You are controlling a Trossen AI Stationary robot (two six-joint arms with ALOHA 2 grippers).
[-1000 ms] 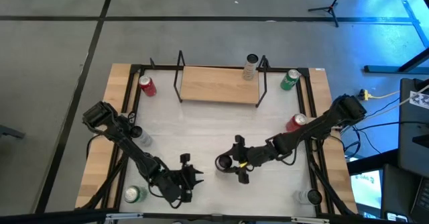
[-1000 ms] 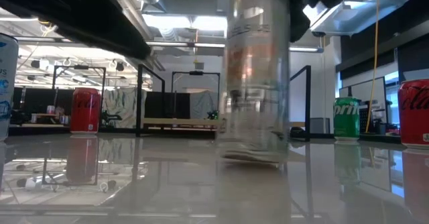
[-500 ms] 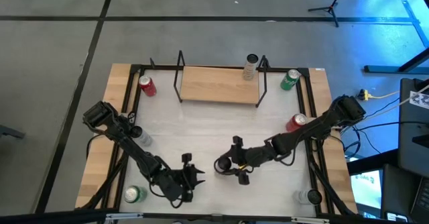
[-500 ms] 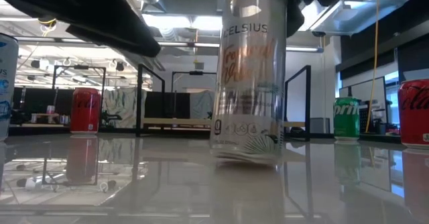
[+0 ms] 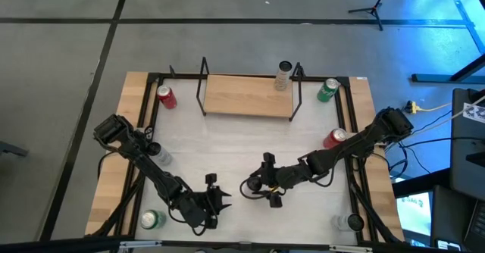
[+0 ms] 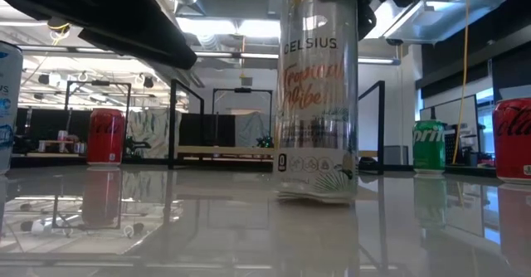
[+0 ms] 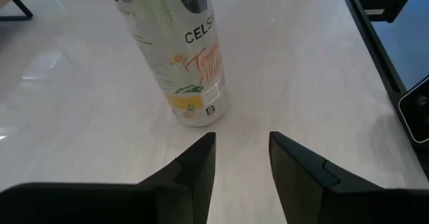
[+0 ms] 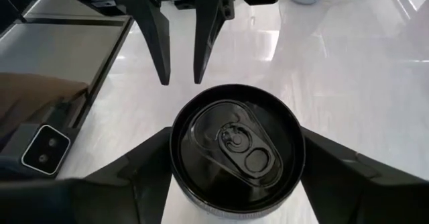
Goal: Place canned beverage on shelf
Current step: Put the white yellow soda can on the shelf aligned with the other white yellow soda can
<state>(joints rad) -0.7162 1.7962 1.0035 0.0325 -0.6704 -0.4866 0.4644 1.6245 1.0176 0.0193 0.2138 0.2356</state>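
While right hand (image 8: 234,157) flanks Celsius can (image 6: 319,94) | shelf (image 5: 248,95): one can (image 5: 283,75)

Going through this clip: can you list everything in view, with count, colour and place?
shelf: one, light wood in black frame, table's back middle
Celsius can: one, silvery white, front middle
pale can: one, on the shelf's right end
red cans: two, left of shelf, table's right side
green cans: two, right of shelf, front left corner
silvery cans: two, left side, front right corner
table: one, white
left gripper: open, facing the Celsius can
right gripper: over the Celsius can
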